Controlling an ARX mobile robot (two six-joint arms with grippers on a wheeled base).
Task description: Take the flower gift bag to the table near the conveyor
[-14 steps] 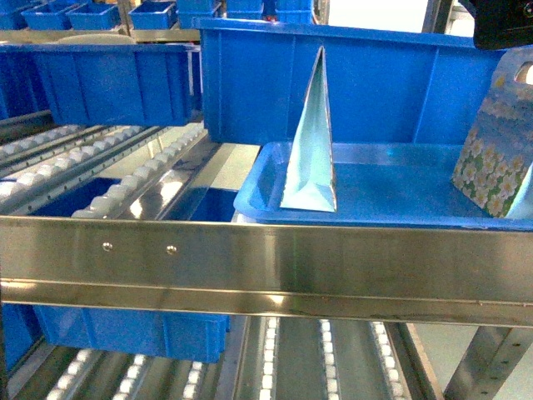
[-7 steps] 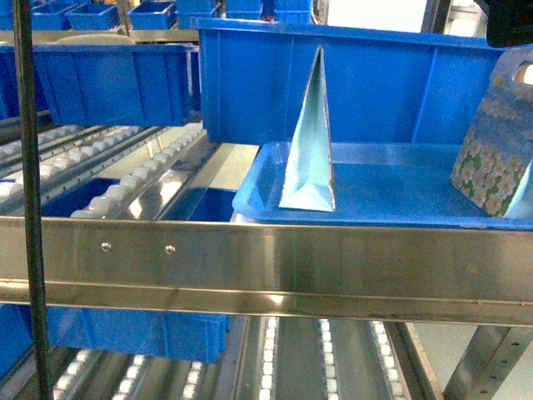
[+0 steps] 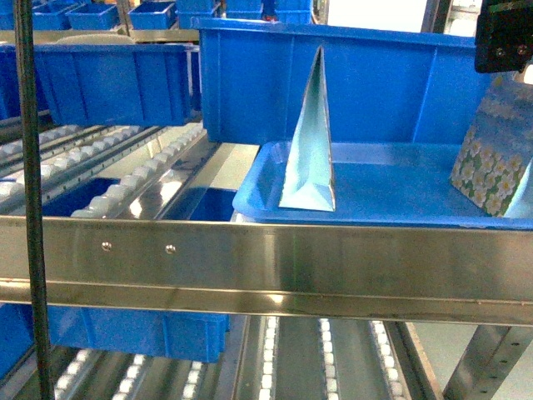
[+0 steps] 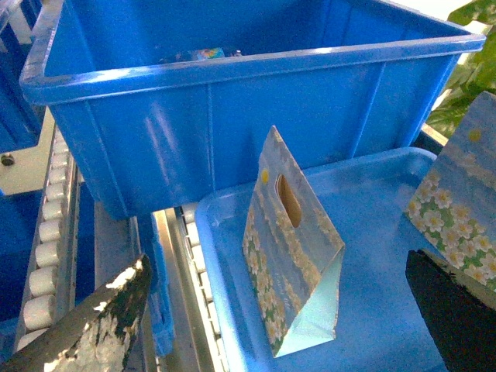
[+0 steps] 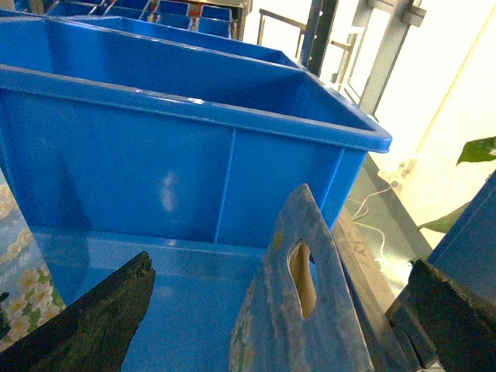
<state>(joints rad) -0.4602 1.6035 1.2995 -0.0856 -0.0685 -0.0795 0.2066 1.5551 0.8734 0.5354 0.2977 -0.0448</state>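
Bags upright (two) in tray.

Flower gift bag: blue, white daisies, pale mint gusset. Tray, bins: blue. Conveyor: silver steel, white rollers.

Rack: the conveyor, a shiny steel-framed rack with a broad front rail bearing two small screws, seen in the head view.
Upper lanes: sloping rows of small white rollers between steel rails, left of centre.
Lower lanes: further roller rows beneath the front rail.
On the rack, right: a shallow blue tray, its rim just behind the front rail.
Behind the tray: a deep blue bin, wall close to the tray's back edge.
On the rack, left: another blue bin over the upper lanes.
Lower level: a blue bin below the rail, left.
In the tray: two flower gift bags, one upright near the left end, one at the right edge.
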